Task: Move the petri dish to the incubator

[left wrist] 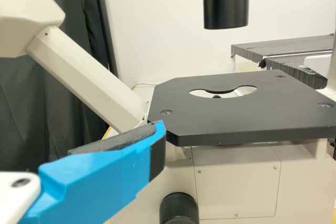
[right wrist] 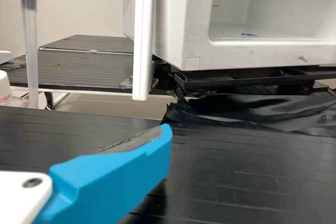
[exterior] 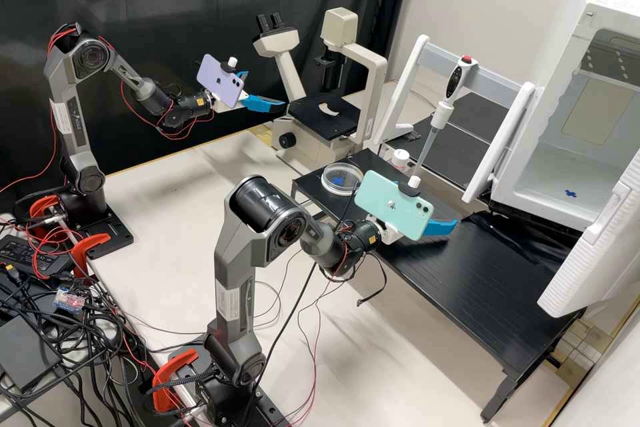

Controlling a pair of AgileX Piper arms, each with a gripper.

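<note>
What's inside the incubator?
In the incubator: a small blue mark on the floor and a beige panel on the back wall. The open door covers the near right part in the high view; can't tell what's there.

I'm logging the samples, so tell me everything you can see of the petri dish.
The petri dish is round, shallow and clear, glass or plastic. It lies flat on the black table, near the microscope. A blue mark shows through it; whether inside or beneath, I cannot tell. Nothing grips it.
</note>
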